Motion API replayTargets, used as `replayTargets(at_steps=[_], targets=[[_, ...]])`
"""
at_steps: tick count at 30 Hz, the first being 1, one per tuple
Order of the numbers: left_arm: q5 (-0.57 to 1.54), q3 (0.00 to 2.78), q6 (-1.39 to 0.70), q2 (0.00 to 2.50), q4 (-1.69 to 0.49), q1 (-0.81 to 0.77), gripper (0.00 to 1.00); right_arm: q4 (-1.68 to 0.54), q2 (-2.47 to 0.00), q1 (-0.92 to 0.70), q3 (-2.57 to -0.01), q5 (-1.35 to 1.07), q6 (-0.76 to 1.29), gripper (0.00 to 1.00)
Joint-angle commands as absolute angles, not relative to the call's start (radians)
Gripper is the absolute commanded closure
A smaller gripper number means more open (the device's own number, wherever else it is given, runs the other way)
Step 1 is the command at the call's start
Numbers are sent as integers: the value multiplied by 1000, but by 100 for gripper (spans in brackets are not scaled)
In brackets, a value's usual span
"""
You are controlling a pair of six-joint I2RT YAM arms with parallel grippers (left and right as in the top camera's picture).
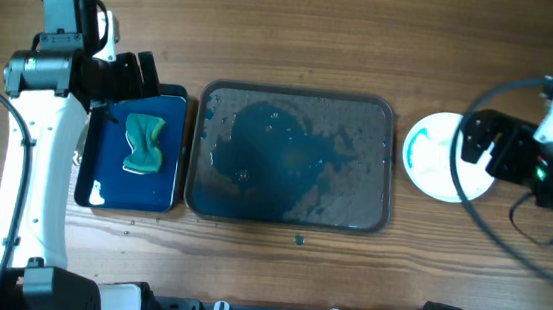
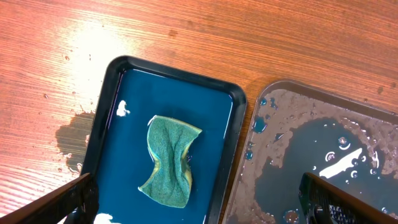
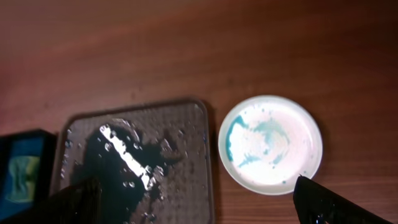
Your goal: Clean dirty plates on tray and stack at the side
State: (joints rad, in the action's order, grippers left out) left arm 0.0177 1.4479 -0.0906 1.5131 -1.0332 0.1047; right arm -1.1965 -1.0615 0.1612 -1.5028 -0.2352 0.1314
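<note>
The dark grey tray [image 1: 298,93] lies mid-table and holds only a dark blue puddle and droplets. It also shows in the left wrist view [image 2: 311,94] and the right wrist view [image 3: 194,182]. A white plate [image 1: 429,153] with teal streaks sits on the wood just right of the tray, and is seen whole in the right wrist view [image 3: 270,144]. I cannot tell whether other plates lie under it. My right gripper [image 1: 474,142] [image 3: 205,208] hovers open and empty by the plate's right side. My left gripper [image 1: 141,73] [image 2: 199,205] is open and empty above the small blue tray.
A glossy blue tray [image 1: 104,175] [image 2: 134,112] left of the grey tray holds a crumpled green sponge [image 1: 144,143] [image 2: 168,162]. A wet patch [image 2: 71,134] marks the wood beside it. A small teal drop [image 1: 299,240] lies in front of the grey tray.
</note>
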Motion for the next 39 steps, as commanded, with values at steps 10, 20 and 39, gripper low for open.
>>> replayTargets(at_steps=[10, 20, 39], targets=[[33, 1454, -89, 1518, -1033, 107, 0, -1228, -936, 156, -1515, -118, 360, 0], [33, 1454, -89, 1518, -1033, 107, 0, -376, -592, 63, -798, -145, 216, 0], [33, 1454, -89, 1518, -1033, 107, 0, 2, -3, -42, -5, -63, 296, 0]])
